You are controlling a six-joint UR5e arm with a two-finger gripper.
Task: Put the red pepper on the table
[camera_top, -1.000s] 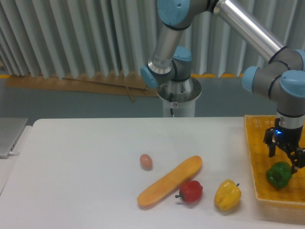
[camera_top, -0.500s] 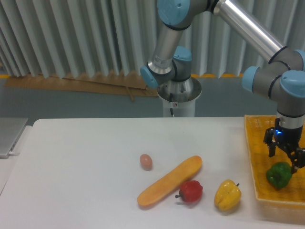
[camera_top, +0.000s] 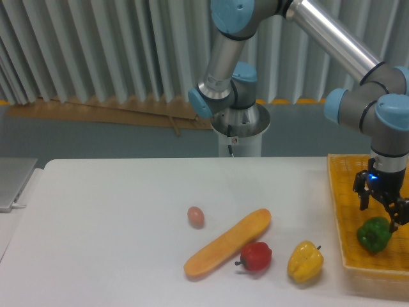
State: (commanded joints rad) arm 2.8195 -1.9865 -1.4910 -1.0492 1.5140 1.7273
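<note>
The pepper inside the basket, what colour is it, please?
Green, clearest in the fixed camera view.

The red pepper lies on the table, touching a long orange squash. The gripper hangs spread over the yellow basket.

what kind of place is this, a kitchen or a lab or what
Most likely a robotics lab or test cell, not a kitchen. An industrial-style arm is mounted on a pedestal behind a plain white table, toy-like food such as a red pepper and an egg is laid out, and a pleated curtain screens the background.
</note>
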